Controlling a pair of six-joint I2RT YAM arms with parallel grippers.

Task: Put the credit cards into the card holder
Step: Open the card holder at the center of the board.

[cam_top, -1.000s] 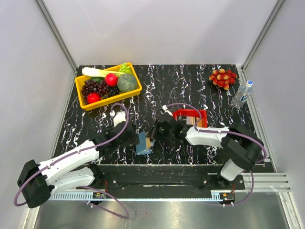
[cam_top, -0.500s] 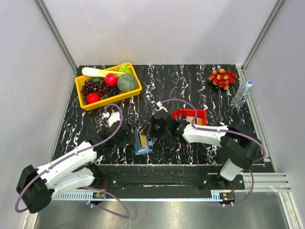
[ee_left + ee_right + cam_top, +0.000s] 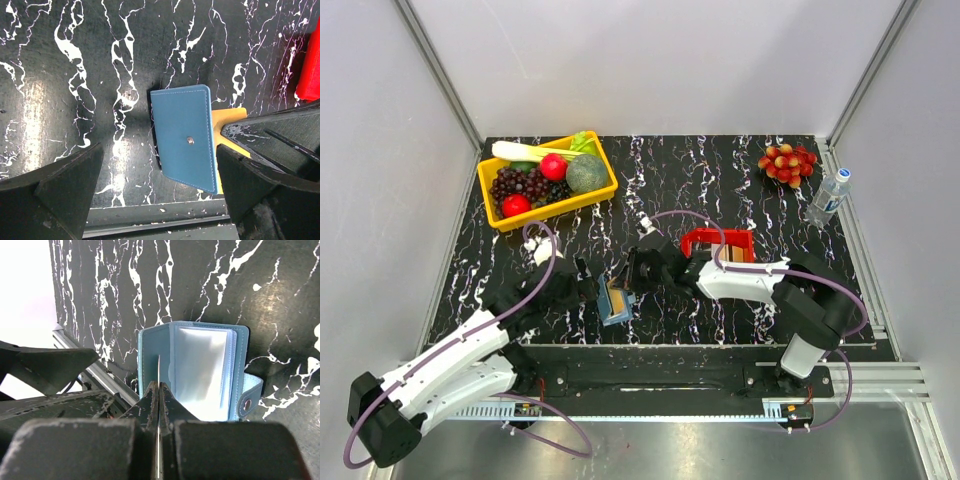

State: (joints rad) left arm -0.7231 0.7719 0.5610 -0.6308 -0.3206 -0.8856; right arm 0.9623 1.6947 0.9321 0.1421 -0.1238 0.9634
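Note:
The steel-blue card holder [image 3: 612,308] stands open on the black marble table near its front edge. In the left wrist view its blue back with a snap [image 3: 184,141] faces me. In the right wrist view its pale inner pockets [image 3: 202,371] show. My right gripper [image 3: 642,270] is shut on a thin tan-gold card [image 3: 226,119], seen edge-on [image 3: 158,371], with its tip at the holder's left pocket. My left gripper [image 3: 586,290] is open and empty, its jaws wide either side of the holder [image 3: 159,155], not touching it. Another card [image 3: 730,254] lies in the red tray.
The red tray [image 3: 705,238] sits just behind the right gripper and shows at the left wrist view's right edge [image 3: 309,70]. A yellow bin of fruit and vegetables [image 3: 548,180] is at the back left. Grapes [image 3: 787,162] and a water bottle [image 3: 829,197] are at the back right.
The right gripper has moved left with the card, up to the holder. The holder and the left gripper have shifted slightly left.

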